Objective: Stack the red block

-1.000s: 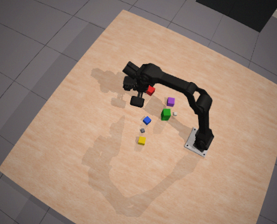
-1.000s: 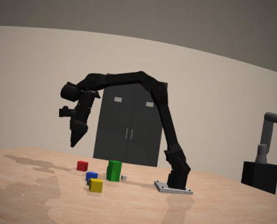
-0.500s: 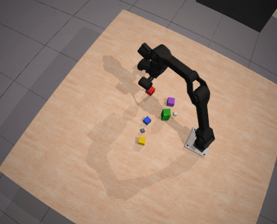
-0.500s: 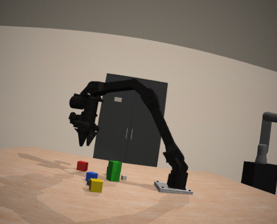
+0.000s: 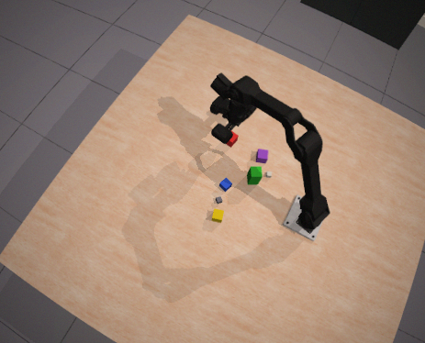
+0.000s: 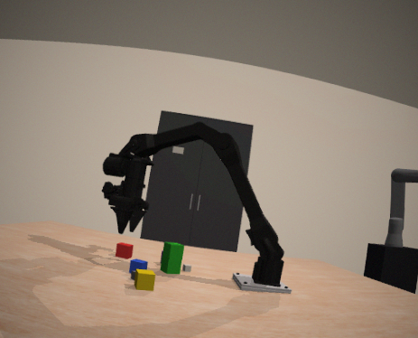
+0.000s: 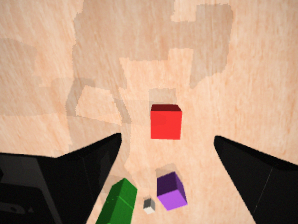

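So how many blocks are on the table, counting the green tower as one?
7. Red under the claw; purple; green tower, tiny white beside it; blue; small grey; yellow nearest. None seems hidden.

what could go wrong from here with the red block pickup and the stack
1. The open claw hangs above the red block, holding nothing; a descent slightly off could shove it rather than straddle it.
2. The purple block sits beside the green tower, so the carry-over could clip either.
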You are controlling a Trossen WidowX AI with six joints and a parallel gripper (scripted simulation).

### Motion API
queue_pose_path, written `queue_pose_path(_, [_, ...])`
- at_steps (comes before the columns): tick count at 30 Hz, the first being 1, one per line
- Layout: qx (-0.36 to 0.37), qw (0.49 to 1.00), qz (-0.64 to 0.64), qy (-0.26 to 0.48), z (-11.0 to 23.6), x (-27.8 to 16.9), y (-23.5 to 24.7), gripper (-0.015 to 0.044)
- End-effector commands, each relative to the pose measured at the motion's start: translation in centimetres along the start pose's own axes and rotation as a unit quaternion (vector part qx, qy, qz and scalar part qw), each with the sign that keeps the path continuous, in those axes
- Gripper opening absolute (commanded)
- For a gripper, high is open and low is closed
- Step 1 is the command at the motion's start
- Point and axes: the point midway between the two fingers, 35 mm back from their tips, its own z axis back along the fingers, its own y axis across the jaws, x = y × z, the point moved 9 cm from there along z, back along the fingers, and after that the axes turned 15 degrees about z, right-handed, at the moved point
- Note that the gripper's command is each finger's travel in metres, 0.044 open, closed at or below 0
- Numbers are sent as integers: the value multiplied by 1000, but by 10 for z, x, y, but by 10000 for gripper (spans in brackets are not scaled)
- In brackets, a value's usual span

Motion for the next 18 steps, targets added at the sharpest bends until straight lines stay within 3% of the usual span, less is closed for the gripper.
queue_pose_path(1, [3, 1000, -2, 3, -18, -1, 0, 440])
queue_pose_path(18, [3, 1000, -2, 3, -37, -1, -1, 440])
